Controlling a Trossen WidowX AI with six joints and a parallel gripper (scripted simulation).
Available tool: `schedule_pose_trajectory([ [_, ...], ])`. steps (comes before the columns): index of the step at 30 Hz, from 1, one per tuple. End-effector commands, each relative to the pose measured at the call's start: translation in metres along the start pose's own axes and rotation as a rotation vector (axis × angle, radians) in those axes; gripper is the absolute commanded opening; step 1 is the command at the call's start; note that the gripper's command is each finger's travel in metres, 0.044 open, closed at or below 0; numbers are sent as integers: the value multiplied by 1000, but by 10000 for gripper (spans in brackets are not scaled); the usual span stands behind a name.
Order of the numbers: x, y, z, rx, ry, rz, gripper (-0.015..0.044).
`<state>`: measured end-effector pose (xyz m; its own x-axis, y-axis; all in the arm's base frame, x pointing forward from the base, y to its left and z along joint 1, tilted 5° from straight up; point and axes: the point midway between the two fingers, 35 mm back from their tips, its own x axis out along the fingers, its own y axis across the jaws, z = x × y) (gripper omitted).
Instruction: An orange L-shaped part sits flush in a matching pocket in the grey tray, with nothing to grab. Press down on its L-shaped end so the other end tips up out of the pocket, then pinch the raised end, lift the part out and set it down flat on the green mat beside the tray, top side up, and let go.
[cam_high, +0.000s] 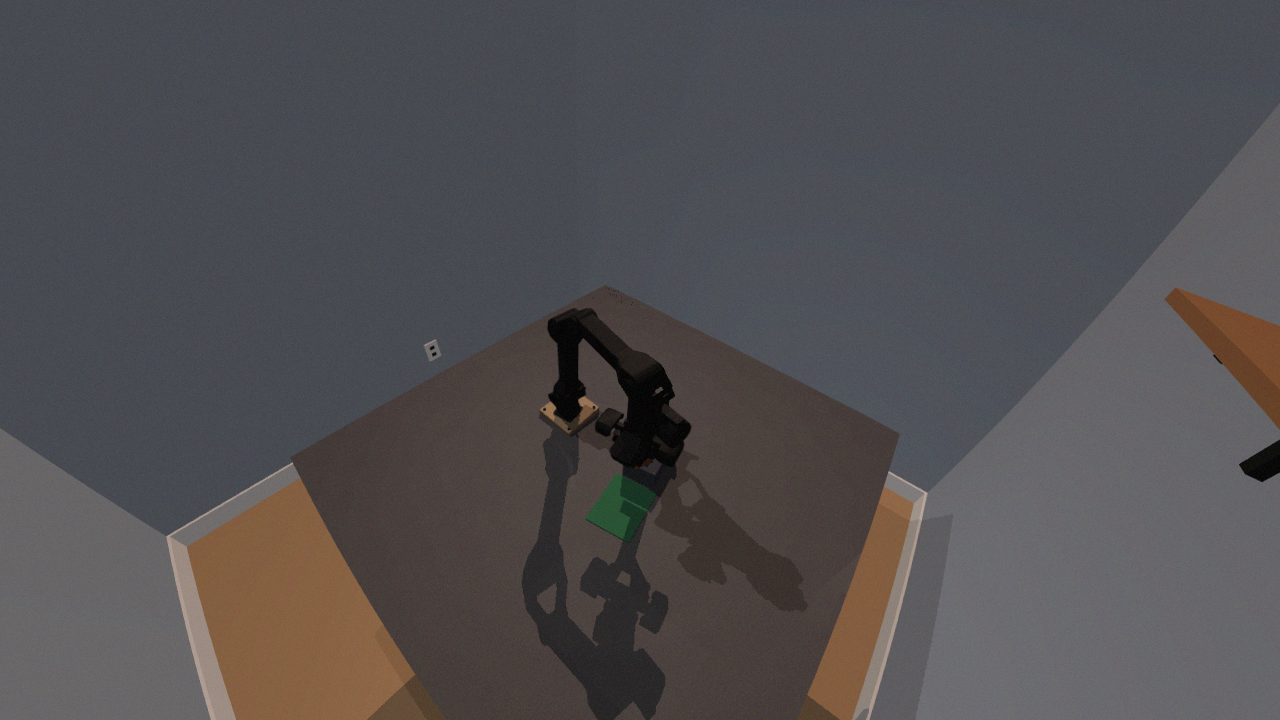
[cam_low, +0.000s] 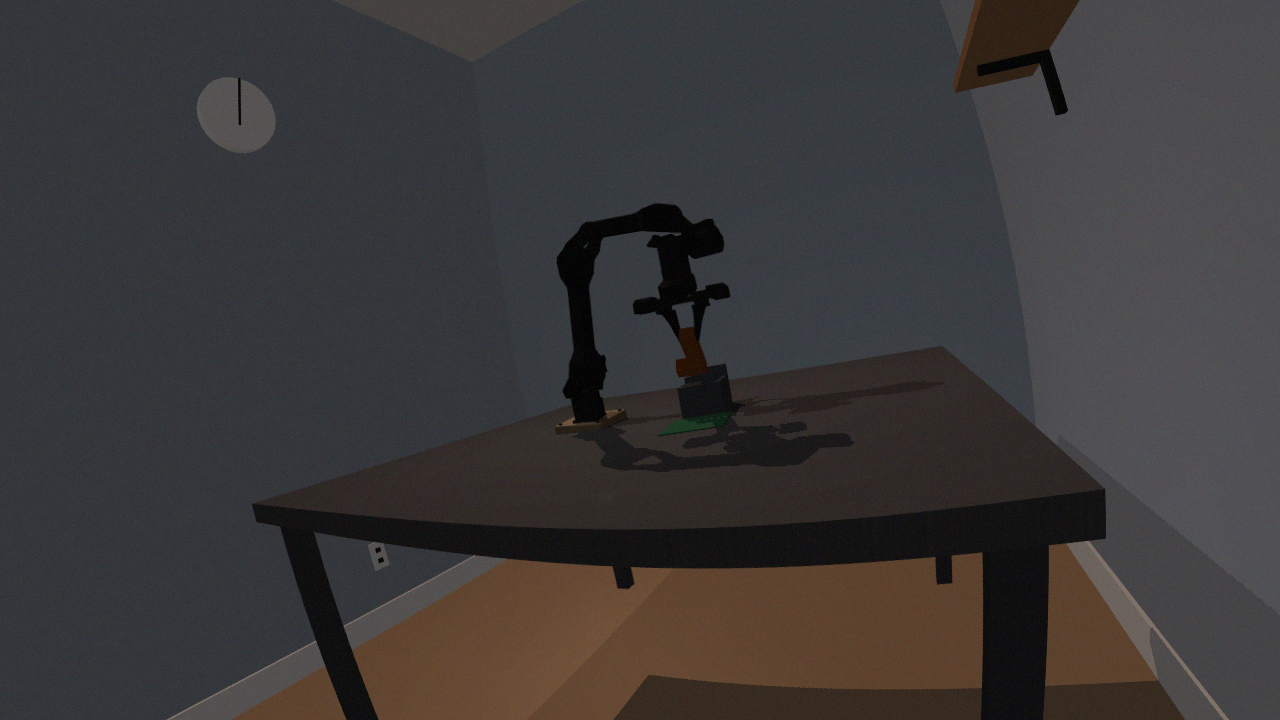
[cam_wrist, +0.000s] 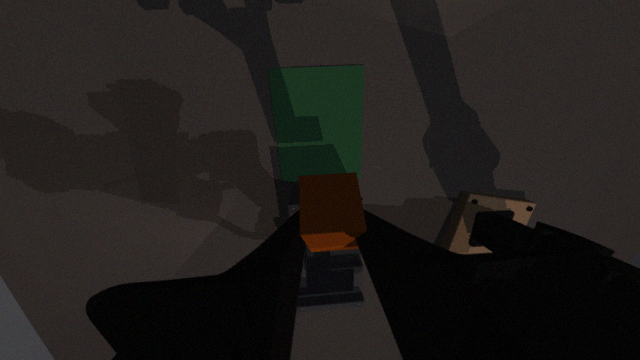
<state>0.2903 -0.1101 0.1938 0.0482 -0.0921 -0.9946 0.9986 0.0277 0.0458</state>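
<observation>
My gripper points down and is shut on the orange part. The orange part hangs steeply between the fingertips, its wider L-shaped end low, out of the pocket and above the grey tray. The grey tray shows as a block below it; in the wrist view a dark piece of it shows between the fingers. The green mat lies flat beside the tray, partly in shadow. In the top view the arm hides nearly all of the part and much of the tray.
The arm's light base plate stands on the brown table, off to one side of the tray. Shadows of the arm fall across the table and the mat. Walls stand behind the table.
</observation>
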Motion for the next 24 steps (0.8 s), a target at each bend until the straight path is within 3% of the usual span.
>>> schedule_pose_trajectory([
  [1,-1,-1,18,-2,1,3,0],
  [11,-1,-5,63,-2,-3,3,0],
  [24,10,-5,64,-2,-3,3,0],
])
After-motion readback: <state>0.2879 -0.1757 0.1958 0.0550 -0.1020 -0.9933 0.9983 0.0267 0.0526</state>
